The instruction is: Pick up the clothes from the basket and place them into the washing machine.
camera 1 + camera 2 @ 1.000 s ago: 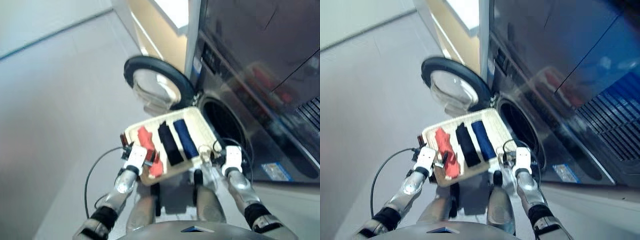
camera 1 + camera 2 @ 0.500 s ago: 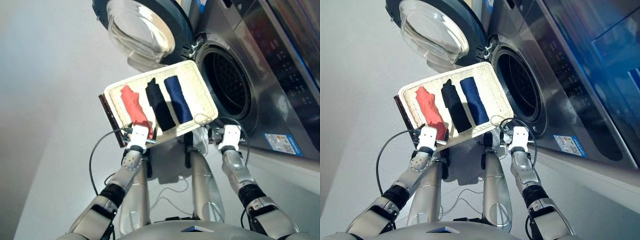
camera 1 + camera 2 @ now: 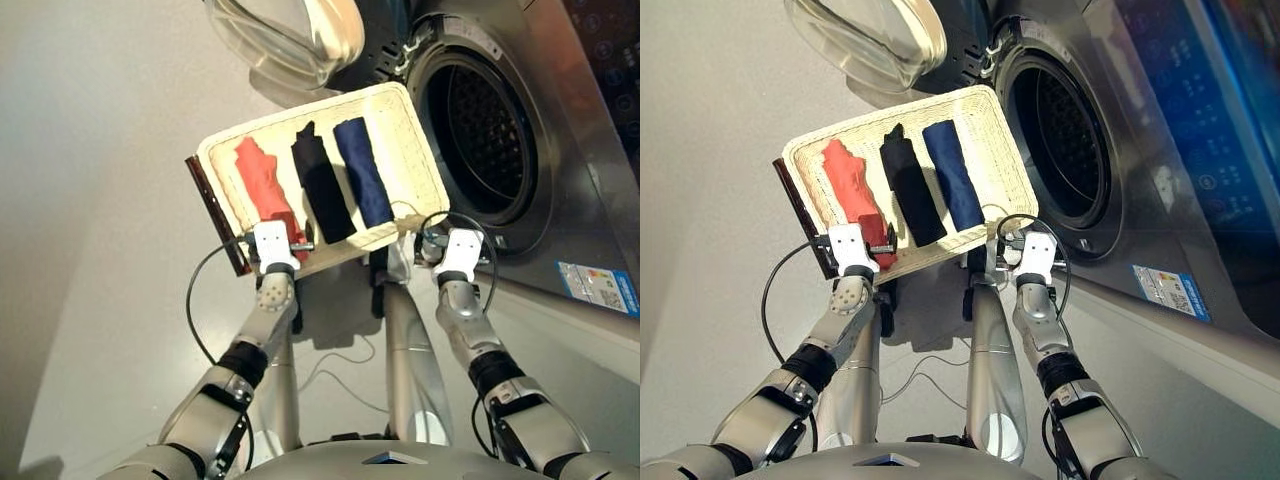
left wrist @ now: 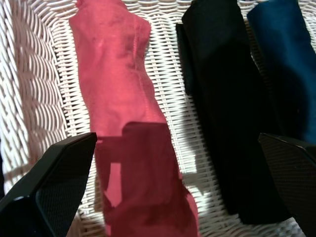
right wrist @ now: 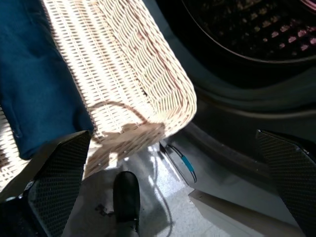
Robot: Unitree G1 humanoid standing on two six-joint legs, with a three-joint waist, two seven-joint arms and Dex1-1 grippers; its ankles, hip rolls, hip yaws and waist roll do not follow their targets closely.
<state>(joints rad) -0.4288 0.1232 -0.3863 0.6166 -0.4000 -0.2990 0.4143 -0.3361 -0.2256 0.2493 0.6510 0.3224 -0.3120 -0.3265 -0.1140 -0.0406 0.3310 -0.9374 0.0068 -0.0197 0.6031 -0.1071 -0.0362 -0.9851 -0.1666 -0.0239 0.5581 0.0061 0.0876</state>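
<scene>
Clothes (image 3: 323, 182) lie parallel across basket (image 3: 420, 150); left gripper (image 4: 163, 187), right gripper (image 5: 173, 182) both spread.

No words or numbers come out readable anywhere. On the washing machine (image 3: 1200, 150) front there's a small blue and white sticker (image 3: 1171, 291) low on the panel, below and to the side of the porthole, printed with something, but the print is too small to make out. Higher up, the glossy control strip (image 3: 1212, 178) carries faint rows of pale symbols and marks, none of them legible. The same sticker (image 3: 599, 288) turns up at the edge of the left eye view, again unreadable. Nothing printed shows on the basket (image 3: 1002, 160) or the clothes (image 3: 906, 190).
</scene>
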